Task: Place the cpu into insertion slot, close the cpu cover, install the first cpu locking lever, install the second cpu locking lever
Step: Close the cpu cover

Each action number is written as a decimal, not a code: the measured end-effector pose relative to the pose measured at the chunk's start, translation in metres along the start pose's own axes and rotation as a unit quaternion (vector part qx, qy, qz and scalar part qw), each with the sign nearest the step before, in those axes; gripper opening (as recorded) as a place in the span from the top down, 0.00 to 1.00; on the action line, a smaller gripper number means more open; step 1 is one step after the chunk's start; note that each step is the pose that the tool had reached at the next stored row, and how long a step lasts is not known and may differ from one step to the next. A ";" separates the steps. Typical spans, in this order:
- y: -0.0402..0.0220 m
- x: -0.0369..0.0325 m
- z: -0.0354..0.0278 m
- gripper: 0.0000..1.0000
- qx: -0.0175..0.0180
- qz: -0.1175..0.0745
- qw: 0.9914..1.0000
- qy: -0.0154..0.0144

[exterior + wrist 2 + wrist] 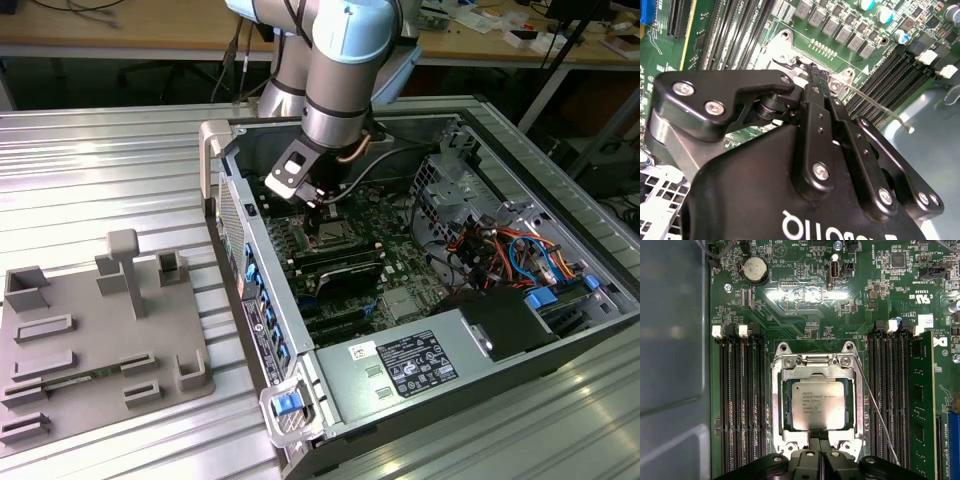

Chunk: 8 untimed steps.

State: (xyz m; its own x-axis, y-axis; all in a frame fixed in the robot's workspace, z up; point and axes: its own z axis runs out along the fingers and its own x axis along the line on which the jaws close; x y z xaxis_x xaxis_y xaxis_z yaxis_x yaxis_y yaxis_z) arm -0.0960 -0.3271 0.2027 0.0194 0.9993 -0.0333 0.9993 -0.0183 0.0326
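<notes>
In the first wrist view the cpu, a flat silver-grey square, lies in the insertion slot. The cpu cover, a silvery frame, lies flat around it. One thin wire locking lever stands out slantwise from the socket's side, unlatched; it is also in the second wrist view. My gripper is shut, its black tips pressed together at the edge of the cover with nothing seen between them. The second wrist view shows the same shut fingers over the socket corner. In the exterior view the gripper hangs just above the cpu.
Long black memory slots flank the socket, and a green memory module stands on one side. A coin battery lies further off. The open case holds a power supply and cable bundles. A grey fixture plate lies outside.
</notes>
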 end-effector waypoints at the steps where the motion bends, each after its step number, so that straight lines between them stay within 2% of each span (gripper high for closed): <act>1: 0.0000 0.0001 0.0002 0.89 0.000 0.000 1.000 0.000; 5: 0.0004 0.0004 -0.0040 0.89 -0.001 0.000 1.000 0.002; 8: 0.0009 0.0000 -0.0088 0.89 0.000 0.000 1.000 0.001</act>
State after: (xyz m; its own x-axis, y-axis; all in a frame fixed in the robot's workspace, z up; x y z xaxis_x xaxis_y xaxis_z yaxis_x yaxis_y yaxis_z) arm -0.0954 -0.3269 0.2116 0.0196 0.9993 -0.0318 0.9993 -0.0186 0.0335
